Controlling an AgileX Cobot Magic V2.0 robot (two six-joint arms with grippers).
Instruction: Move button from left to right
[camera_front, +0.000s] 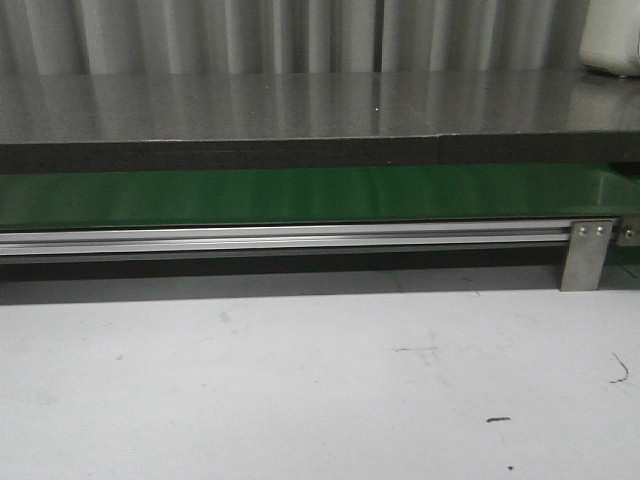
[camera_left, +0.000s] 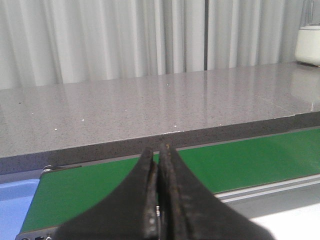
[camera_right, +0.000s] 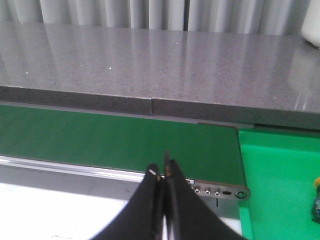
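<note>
No button shows on the long green belt in any view. In the right wrist view a small thing with a yellow-orange top and a dark body lies in a green tray past the belt's right end. The frame edge cuts it, so I cannot tell whether it is the button. My left gripper is shut and empty, in front of the belt near its left end. My right gripper is shut and empty, in front of the belt near its right end. Neither gripper shows in the front view.
A grey stone counter runs behind the belt, with curtains beyond. An aluminium rail and a metal bracket front the belt. A blue bin sits at the belt's left end. A white container stands at the far right.
</note>
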